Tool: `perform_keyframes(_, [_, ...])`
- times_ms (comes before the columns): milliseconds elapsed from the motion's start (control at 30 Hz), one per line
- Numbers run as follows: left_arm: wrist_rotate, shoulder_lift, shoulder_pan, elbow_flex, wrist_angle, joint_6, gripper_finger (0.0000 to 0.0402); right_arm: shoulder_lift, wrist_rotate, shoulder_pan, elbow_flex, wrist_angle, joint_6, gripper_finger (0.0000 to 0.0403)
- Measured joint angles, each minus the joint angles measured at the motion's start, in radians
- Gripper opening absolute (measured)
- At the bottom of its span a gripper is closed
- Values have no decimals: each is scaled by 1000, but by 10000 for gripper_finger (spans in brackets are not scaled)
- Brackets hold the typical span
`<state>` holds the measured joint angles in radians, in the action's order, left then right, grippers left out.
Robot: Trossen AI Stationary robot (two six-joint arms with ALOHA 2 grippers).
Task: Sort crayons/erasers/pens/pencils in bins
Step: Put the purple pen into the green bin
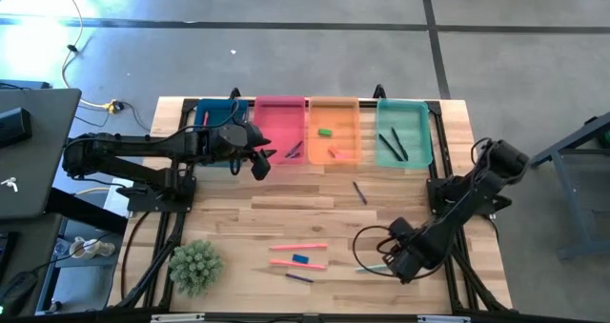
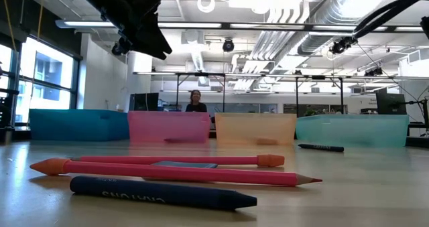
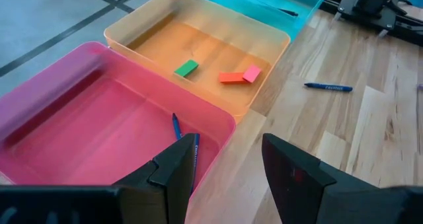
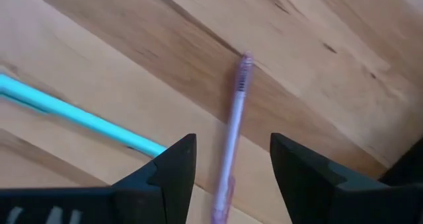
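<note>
over the pink bin (image 3: 79,112) left gripper (image 3: 225,171) gapes empty; right gripper (image 4: 231,164) open astride a pen (image 4: 232,131).

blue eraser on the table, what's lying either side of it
In the high view the blue eraser lies between two pink pencils, one on its bin side and one on its near side; the low view shows the same.

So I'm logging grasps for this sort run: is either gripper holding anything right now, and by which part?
Nothing is held. The left gripper hangs open above the pink bin. The right gripper is open low over the table, straddling a purple pen without closing on it.
</note>
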<state>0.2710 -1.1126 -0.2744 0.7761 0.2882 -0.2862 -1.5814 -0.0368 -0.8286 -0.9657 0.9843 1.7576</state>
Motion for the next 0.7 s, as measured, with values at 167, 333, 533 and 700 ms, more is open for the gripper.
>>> perform_keyframes(167, [-2, 0, 0, 0, 0, 0, 162, -37, 5, 1, 0, -19, 26, 186])
perform_keyframes(333, [-31, 0, 0, 0, 0, 0, 162, -86, 30, 1, 0, -21, 53, 186])
perform_keyframes(533, [-52, 0, 0, 0, 0, 0, 162, -134, 39, 4, 0, -21, 94, 184])
perform_keyframes(700, [-52, 0, 0, 0, 0, -2, 162, -167, 78, 4, -2, -35, 78, 175])
